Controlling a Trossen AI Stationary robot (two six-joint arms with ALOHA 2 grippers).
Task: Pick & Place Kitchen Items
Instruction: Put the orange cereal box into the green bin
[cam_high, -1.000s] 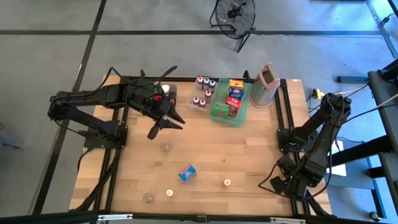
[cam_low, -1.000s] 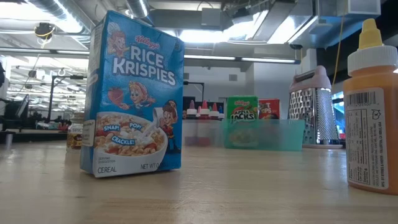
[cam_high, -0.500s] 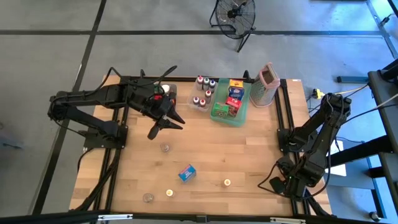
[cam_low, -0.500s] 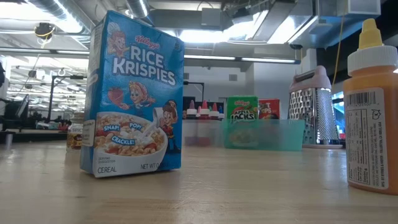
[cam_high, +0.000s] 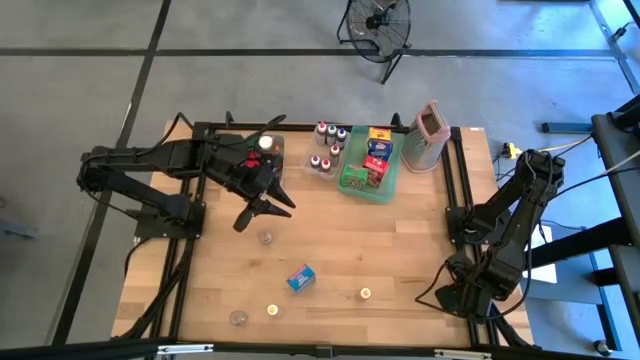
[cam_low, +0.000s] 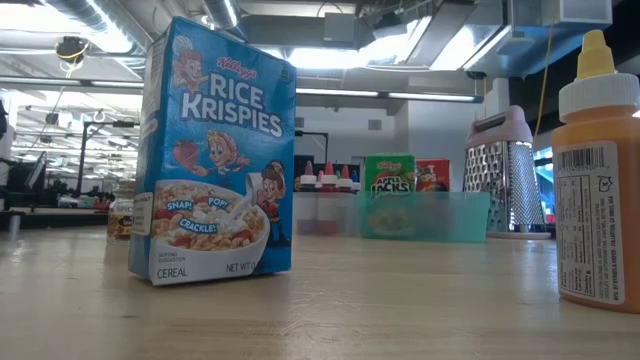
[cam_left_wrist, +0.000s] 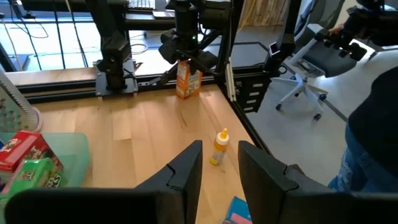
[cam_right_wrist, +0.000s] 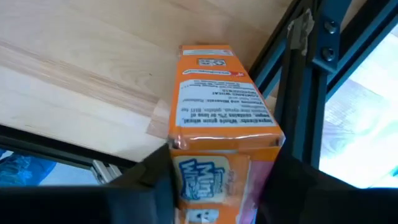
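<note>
At the table's near right corner my right gripper (cam_high: 468, 297) points down, shut on a small orange box (cam_right_wrist: 225, 106) that stands beside the table's dark frame rail (cam_right_wrist: 298, 93). My left gripper (cam_high: 265, 215) hovers open over the table's left middle and holds nothing. A small jar (cam_high: 265, 237) stands just below it. A blue Rice Krispies box (cam_high: 300, 277) stands upright on the wood. A small orange bottle with a white cap (cam_left_wrist: 219, 148) stands to its right. Two more small jars (cam_high: 237, 317) stand near the front edge. My right gripper pinches the orange box between its two fingers, one finger (cam_right_wrist: 152, 171) on each of two opposite upright sides (cam_right_wrist: 180, 158). The fingers come from above, pointing down. The box stands upright, its bottom on the table.
A green tray (cam_high: 352, 190) with small food boxes and a clear bin (cam_high: 325, 150) of tiny bottles stand at the far middle. The pinkish box grater (cam_high: 430, 135) is to their right. Bare wood lies between the blue box and the tray.
</note>
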